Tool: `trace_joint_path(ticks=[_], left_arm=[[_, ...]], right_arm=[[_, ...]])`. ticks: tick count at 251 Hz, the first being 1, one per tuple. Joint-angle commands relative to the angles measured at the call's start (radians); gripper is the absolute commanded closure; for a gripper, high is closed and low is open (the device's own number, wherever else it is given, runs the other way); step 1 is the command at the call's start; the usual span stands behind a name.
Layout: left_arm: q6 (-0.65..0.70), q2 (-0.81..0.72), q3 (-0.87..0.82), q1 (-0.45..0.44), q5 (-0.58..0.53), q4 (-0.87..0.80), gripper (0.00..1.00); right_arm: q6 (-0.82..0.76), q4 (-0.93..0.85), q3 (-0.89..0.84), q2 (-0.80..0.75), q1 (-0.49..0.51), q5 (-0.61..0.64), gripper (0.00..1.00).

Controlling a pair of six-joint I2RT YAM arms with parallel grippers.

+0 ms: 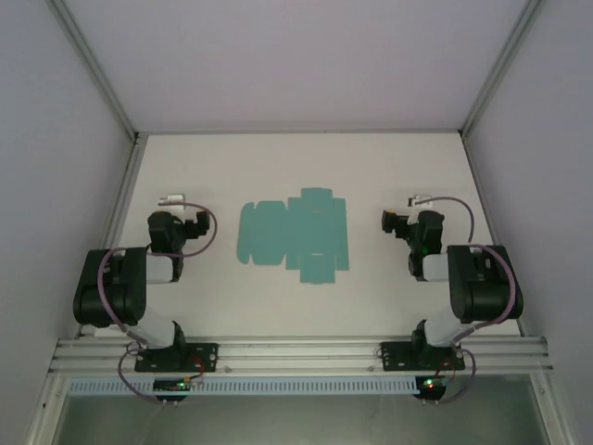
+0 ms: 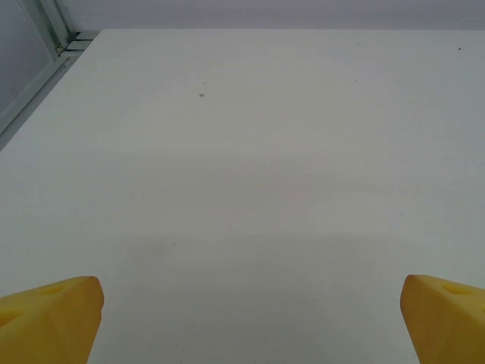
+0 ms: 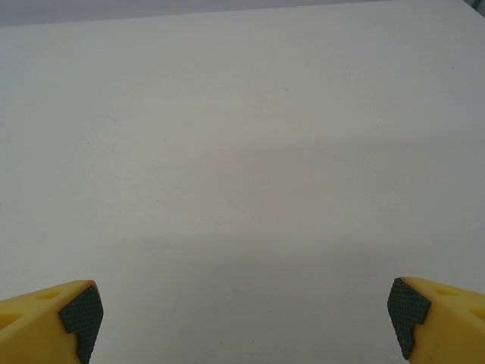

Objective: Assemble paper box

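While the box [image 1: 295,234] lies flat and unfolded at centre of the table [image 1: 232,301], we find it between L arm [image 1: 120,287] and R arm [image 1: 482,283], well apart from each. L gripper [image 2: 250,311]: fingers [image 2: 53,318] spread wide, holding nothing, above bare table. R gripper [image 3: 242,315]: same. Surface white, matte; pale walls [image 1: 296,56] enclose it, w/ alu. posts [image 1: 97,69] at rear corners.

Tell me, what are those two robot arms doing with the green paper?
Nothing is being handled yet. The paper box is a flat teal cut-out sheet lying on the white table between the two arms. The left end effector and the right end effector are both open and hold nothing, each over bare table off to its own side of the sheet. No folding has begun.
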Motion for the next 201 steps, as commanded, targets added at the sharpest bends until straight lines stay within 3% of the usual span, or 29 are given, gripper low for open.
trace_joint_path(ticks=[1, 131, 151, 201], left_arm=[[0.010, 0.002, -0.003, 0.006, 0.017, 0.038, 0.00], [0.007, 0.000, 0.007, 0.009, 0.020, 0.033, 0.00], [0.003, -0.053, 0.063, 0.010, 0.010, -0.106, 0.00], [-0.112, -0.212, 0.191, 0.008, 0.050, -0.474, 0.00]], right_arm=[[-0.010, 0.009, 0.011, -0.001, 0.005, 0.003, 0.01], [-0.006, 0.014, 0.006, -0.005, -0.013, -0.057, 0.01], [-0.020, -0.021, 0.015, -0.056, -0.006, -0.017, 0.01], [-0.036, -0.398, 0.162, -0.209, 0.042, 0.071, 0.01]])
